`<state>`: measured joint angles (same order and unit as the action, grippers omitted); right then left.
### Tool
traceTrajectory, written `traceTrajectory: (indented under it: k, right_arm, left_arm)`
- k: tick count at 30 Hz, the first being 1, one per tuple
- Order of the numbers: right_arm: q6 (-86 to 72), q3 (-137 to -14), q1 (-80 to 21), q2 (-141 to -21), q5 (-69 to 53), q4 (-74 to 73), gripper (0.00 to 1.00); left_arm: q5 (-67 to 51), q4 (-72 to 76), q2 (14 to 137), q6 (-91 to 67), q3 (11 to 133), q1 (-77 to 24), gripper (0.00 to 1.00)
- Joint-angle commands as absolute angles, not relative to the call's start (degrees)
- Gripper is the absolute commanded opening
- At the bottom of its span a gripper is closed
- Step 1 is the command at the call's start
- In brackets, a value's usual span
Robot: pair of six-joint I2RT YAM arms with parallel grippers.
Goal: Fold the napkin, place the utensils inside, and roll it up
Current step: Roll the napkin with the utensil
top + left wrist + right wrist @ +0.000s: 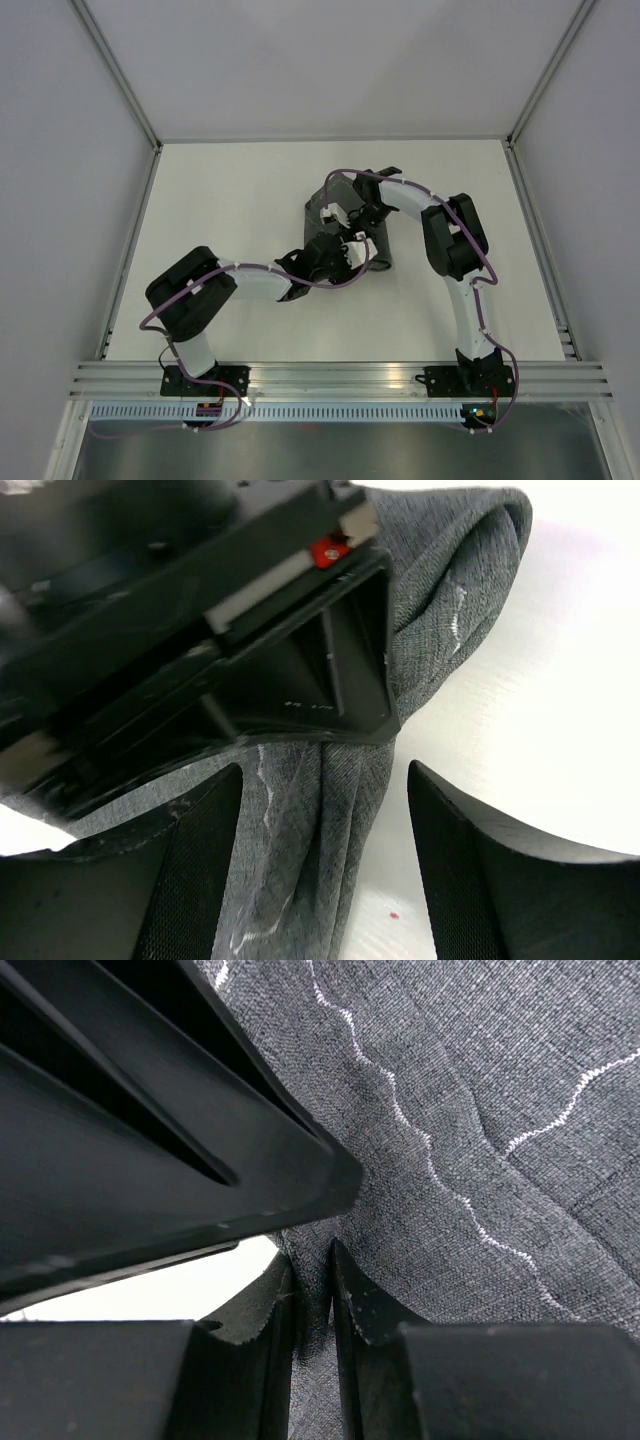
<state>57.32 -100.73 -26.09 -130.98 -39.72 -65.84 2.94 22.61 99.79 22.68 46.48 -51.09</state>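
Observation:
The dark grey napkin (322,205) lies bunched at the table's middle, under both grippers. My right gripper (352,218) is shut on a raised fold of the napkin (480,1110); the cloth is pinched between its pads (312,1260). My left gripper (352,258) is open, and its fingers (470,880) straddle a narrow gathered ridge of the napkin (440,590) without closing on it (325,780). The two grippers are nearly touching. The teal utensils are not in view; I cannot tell whether they are inside the cloth.
The white table (230,200) is walled at the left, right and back. The right gripper's black body (200,610) hangs just above the left fingers. The left gripper's body (150,1140) fills the right wrist view's upper left.

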Motion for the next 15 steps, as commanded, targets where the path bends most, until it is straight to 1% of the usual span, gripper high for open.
traceTrajectory:
  k: [1,10,14,15]
  right_arm:
    - [60.65,-98.17,-25.40,-137.72,-29.62,-67.94,0.14]
    - [60.82,-99.76,-24.52,-139.04,-29.53,-68.64,0.14]
    - [60.82,-99.84,-24.52,-139.13,-29.36,-68.73,0.14]
    - [60.82,-99.93,-24.52,-139.13,-29.27,-68.73,0.14]
  left_arm:
    - [4.66,20.74,102.12,28.47,49.48,-52.12,0.71]
    - [5.79,18.28,106.08,30.14,50.80,-53.61,0.66]
    - [6.06,18.11,107.31,30.67,51.15,-53.79,0.61]
    - [6.06,17.76,107.66,30.85,51.50,-53.88,0.57]
